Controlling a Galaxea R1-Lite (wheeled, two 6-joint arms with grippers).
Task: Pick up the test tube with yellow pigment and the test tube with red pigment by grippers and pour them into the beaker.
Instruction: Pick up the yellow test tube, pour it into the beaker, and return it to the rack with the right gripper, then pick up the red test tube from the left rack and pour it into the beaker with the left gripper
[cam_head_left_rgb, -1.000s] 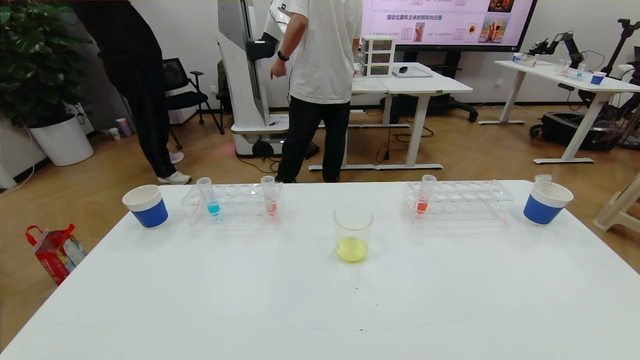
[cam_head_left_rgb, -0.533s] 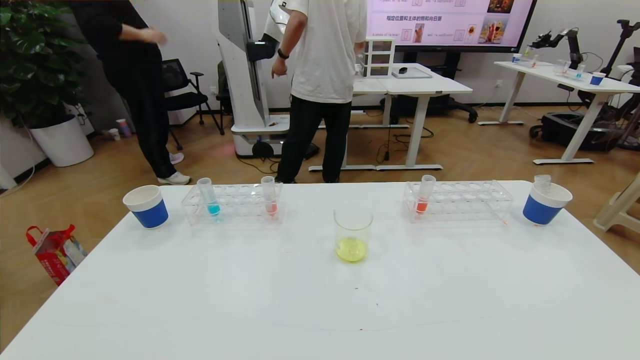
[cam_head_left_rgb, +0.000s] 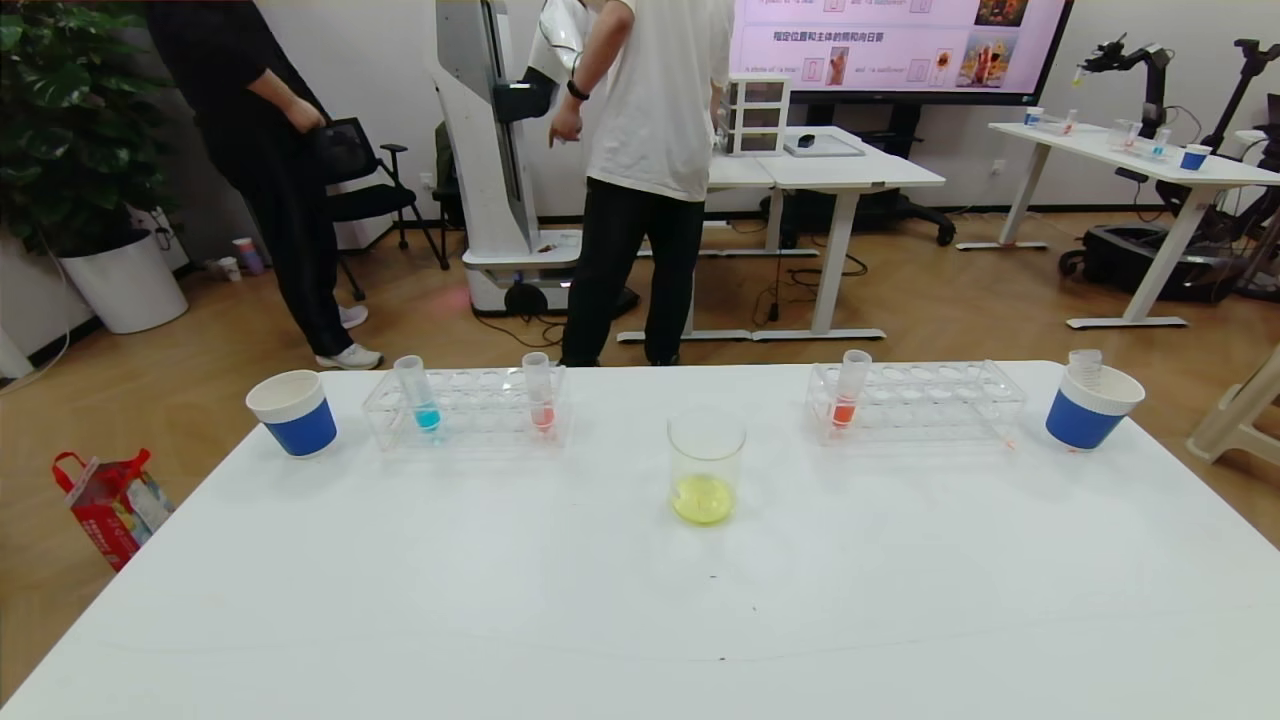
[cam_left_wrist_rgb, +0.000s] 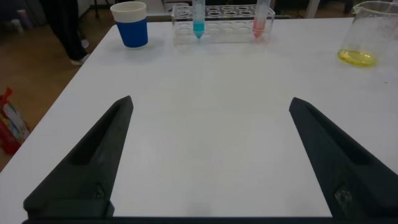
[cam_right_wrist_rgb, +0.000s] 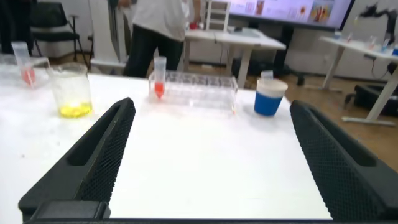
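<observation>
White desk (cam_head_left_rgb: 640, 600) carries everything. Two clear racks at far edge: left rack (cam_head_left_rgb: 467, 405) holds the turquoise tube (cam_head_left_rgb: 417, 392) and the test tube with red pigment (cam_head_left_rgb: 539, 391), pale pink, upright at the rack's inner end. Right rack (cam_head_left_rgb: 915, 400) holds an orange-red tube (cam_head_left_rgb: 850, 388). Blue-and-white paper cups (cam_head_left_rgb: 292, 411) at each outer end; right cup (cam_head_left_rgb: 1091, 405) has an empty clear tube standing in it. Beaker (cam_head_left_rgb: 706, 466) mid-desk between racks, yellow liquid in its base. Left end effector (cam_left_wrist_rgb: 208, 162) spread wide, low over near desk, holding nothing. Right end effector (cam_right_wrist_rgb: 208, 158) likewise spread, empty.
</observation>
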